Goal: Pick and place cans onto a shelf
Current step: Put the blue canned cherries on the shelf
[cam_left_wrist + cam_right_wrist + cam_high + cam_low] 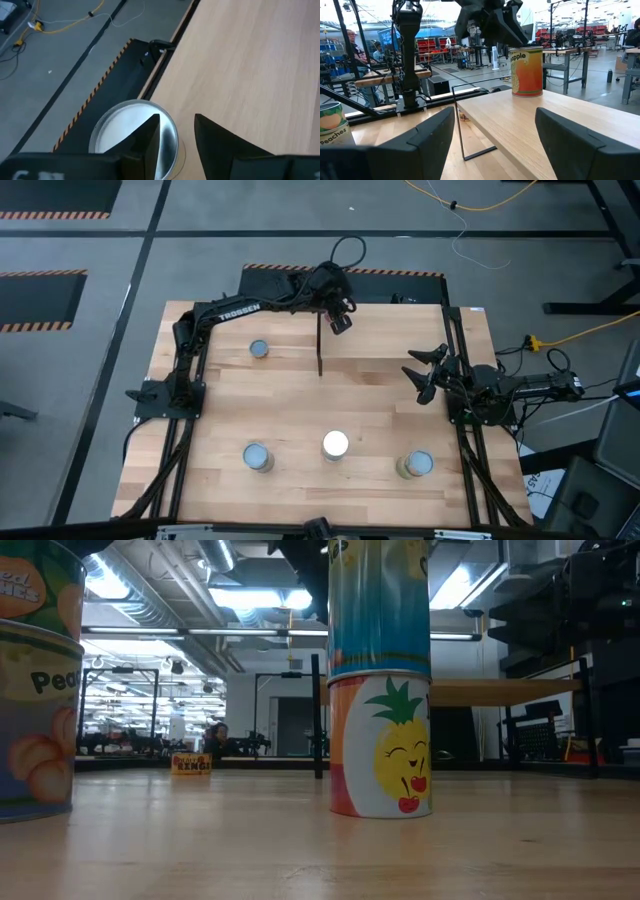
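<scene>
The shelf (530,120) stands at the table's far middle; its black frame also shows in the high view (320,350). An orange-and-green can (526,70) stands upright on the shelf board. My left gripper (177,132) is open right above that can's silvery top (125,135), and hides the can in the high view (340,320). My right gripper (495,135) is open and empty at the table's right edge (425,370). Other cans stand on the table: one far left (259,348) and three along the near edge (258,457), (335,445), (415,465). My left gripper stands over the can's top, near its rim (172,145), fingers slanting down. I cannot tell whether a finger touches the top. The can stands upright on the shelf board.
In the low view, a pineapple can (380,745) carries a blue can (380,605), and two peach cans (30,720) are stacked at the left. A peach can (331,125) shows in the right wrist view. People show in the room behind.
</scene>
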Robot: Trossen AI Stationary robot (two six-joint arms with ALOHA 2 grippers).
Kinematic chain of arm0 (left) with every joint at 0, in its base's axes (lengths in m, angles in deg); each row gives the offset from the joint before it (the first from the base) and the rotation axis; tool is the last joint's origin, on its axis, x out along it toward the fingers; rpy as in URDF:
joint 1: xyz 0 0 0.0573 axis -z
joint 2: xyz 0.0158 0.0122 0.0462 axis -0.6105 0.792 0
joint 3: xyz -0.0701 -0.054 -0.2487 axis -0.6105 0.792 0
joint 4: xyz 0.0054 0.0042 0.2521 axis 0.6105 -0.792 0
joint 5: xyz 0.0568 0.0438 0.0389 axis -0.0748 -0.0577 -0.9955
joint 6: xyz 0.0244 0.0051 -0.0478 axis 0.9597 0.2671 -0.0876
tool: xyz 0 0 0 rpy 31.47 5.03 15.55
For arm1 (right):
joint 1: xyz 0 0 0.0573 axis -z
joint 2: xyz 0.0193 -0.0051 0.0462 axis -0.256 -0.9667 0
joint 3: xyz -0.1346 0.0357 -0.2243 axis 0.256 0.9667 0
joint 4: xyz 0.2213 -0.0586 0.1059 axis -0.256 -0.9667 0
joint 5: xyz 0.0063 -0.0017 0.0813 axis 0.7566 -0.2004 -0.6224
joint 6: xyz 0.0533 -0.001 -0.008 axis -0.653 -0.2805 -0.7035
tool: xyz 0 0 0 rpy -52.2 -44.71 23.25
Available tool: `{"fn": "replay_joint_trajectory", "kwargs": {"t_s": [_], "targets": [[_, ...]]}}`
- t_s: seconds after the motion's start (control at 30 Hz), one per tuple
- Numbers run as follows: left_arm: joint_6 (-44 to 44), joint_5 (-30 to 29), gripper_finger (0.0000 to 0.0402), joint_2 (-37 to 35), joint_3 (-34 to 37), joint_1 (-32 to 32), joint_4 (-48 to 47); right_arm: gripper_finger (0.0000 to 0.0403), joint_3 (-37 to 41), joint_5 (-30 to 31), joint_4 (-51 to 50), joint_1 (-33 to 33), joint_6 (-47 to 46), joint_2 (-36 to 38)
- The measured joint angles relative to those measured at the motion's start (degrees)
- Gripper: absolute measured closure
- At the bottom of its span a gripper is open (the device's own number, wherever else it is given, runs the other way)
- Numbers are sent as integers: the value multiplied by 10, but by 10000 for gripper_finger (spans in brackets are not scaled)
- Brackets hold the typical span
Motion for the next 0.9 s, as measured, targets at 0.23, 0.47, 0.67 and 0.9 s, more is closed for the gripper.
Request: {"fn": "replay_joint_trajectory", "kwargs": {"t_s": [0.23, 0.47, 0.67, 0.9], "targets": [[18, 2, 288, -12, -28, 4, -13, 122, 0, 0, 0, 0, 0, 0], [49, 3, 288, -65, -37, 26, -24, 122, 0, -3, 0, 0, 0, 0], [60, 3, 288, -127, -28, 53, -71, 122, 0, -72, 1, 0, 0, 0], [35, -11, 288, -227, 153, 91, -19, 122, 0, -182, 1, 0, 3, 0]]}}
